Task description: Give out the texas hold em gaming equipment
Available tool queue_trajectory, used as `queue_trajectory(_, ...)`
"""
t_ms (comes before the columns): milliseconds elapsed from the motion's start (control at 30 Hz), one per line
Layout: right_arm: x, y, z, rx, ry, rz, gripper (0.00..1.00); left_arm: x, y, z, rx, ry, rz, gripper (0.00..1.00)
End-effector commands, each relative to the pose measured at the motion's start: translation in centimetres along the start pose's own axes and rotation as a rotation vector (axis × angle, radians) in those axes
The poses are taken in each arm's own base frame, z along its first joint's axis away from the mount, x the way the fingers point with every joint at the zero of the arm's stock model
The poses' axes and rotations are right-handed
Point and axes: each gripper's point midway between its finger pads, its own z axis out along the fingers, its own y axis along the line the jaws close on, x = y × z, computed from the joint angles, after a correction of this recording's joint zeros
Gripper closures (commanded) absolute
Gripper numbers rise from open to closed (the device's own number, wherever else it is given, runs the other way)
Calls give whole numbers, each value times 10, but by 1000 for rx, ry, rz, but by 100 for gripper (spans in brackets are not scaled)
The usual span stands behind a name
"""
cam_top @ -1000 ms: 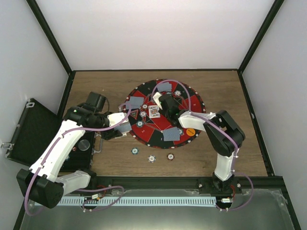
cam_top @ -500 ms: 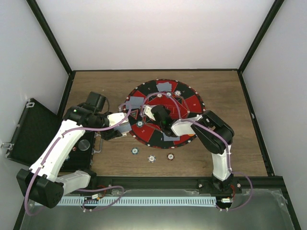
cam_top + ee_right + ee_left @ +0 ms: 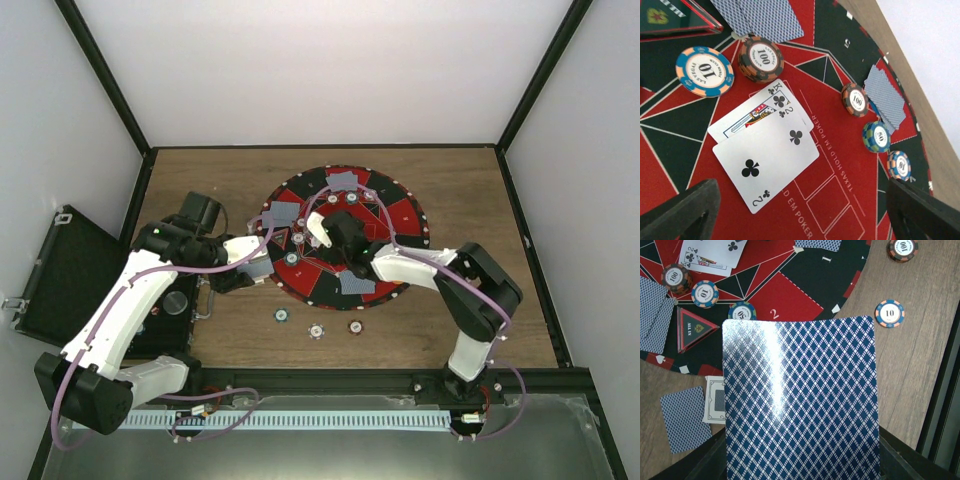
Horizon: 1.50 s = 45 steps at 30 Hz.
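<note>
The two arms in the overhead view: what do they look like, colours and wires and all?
Both the left arm and the right arm have white tube-like segments joined by chunky black joints. A lilac cable loops along each. The pincer fingers look black in the wrist views.

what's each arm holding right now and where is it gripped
Left gripper: a blue-backed card, pinched at its near short edge. Right gripper: fingers open over the two of clubs, holding nothing.
</note>
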Motion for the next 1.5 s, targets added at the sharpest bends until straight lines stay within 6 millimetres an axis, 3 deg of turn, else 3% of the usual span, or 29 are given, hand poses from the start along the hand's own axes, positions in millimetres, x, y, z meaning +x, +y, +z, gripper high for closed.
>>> queue_trajectory(0, -23, -16, -26, -18, -54, 95, 2, -10, -1, -12, -11, -34, 24, 95)
queue_trajectory(100, -36, -40, -42, 1, -85, 230, 0, -11, -2, -14, -11, -41, 25, 95)
queue_trajectory(267, -74, -122, -103, 80, -273, 756, 0, -14, -2, -14, -8, -56, 17, 95)
queue_trajectory(333, -86, -133, -122, -43, -310, 865, 0, -15, -2, -14, -6, -60, 19, 95)
queue_trajectory(400, -93, -136, -129, -166, -325, 936, 0, -16, -2, -15, -6, -63, 17, 95)
queue_trajectory(500, -117, -98, -146, -499, -360, 955, 0, -20, -1, -15, -2, -75, 12, 95)
queue_trajectory(633, -130, -50, -155, -798, -285, 1041, 0, -21, -1, -16, -1, -80, 10, 94)
queue_trajectory(900, -155, 26, -170, -1074, -156, 1084, 0, -20, 0, -13, 2, -77, 8, 94)
queue_trajectory(1167, -158, 62, -172, -1216, -116, 1086, 0, -18, -1, -12, 0, -69, 13, 94)
queue_trajectory(1467, -164, 86, -168, -1303, -75, 1098, 3, -19, 0, -10, 6, -73, 12, 94)
